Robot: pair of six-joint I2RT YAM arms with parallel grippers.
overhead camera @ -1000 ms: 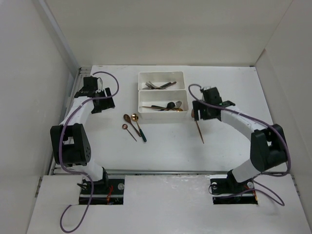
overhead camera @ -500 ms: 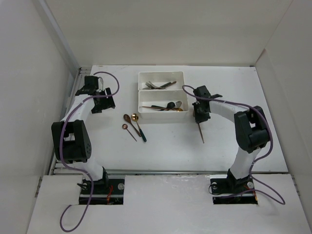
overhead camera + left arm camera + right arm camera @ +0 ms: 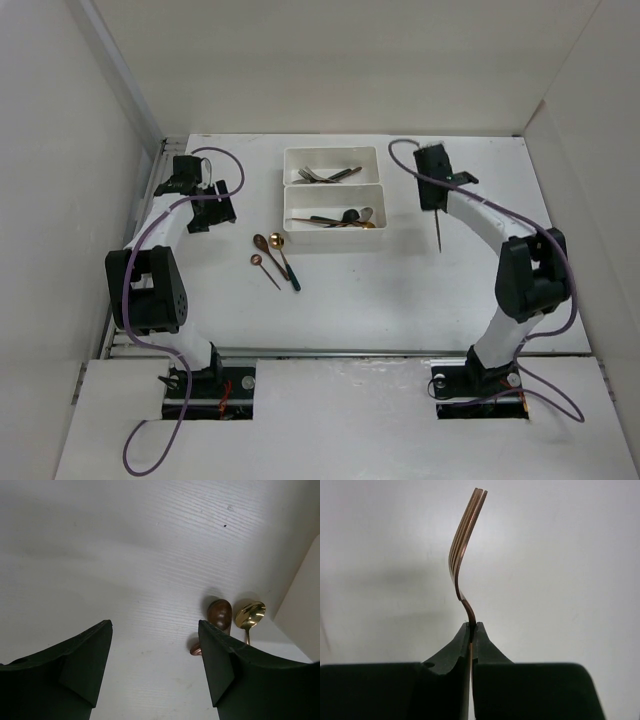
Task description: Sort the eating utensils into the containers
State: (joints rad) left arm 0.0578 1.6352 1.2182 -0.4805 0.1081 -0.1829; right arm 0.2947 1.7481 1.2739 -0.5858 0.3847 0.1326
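My right gripper (image 3: 434, 203) is shut on a copper fork (image 3: 439, 231), lifted off the table to the right of the two white containers. In the right wrist view the fingertips (image 3: 471, 626) pinch the fork (image 3: 465, 545) at its neck, tines pointing away. The far container (image 3: 330, 154) holds several silver forks; the near container (image 3: 333, 190) holds several spoons. Three loose spoons (image 3: 272, 252) lie left of the near container. My left gripper (image 3: 210, 215) hangs open and empty over the left of the table. Its wrist view (image 3: 154, 625) shows a brown spoon (image 3: 219, 612), a gold spoon (image 3: 250, 614) and a small copper spoon (image 3: 195, 650).
White walls close in the table on the left, back and right. Purple cables run along both arms. A white container wall (image 3: 305, 615) shows at the right edge of the left wrist view.
My right gripper closed on the copper fork, lifted it off the table and carried it toward the back right. The left arm stayed where it was.
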